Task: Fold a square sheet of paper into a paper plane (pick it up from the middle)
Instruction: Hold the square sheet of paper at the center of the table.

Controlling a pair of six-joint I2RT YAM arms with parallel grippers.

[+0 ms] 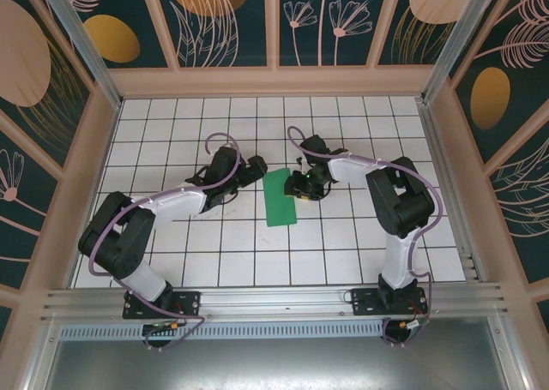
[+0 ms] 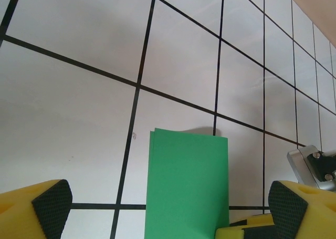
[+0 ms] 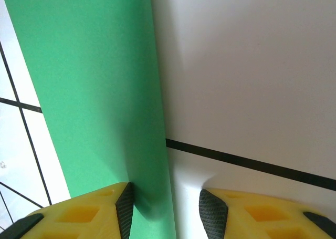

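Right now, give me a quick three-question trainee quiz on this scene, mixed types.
1. True or false: the left claw is clamped shut on the green paper.
2. Seen from above, the paper's outline is: A) a full square, B) a narrow rectangle, C) a pointed dart.
3. Fill in: in the top view, the right claw sits at the paper's ____ edge.
Key: 1 false, its pads stand wide apart; 2 B; 3 right.
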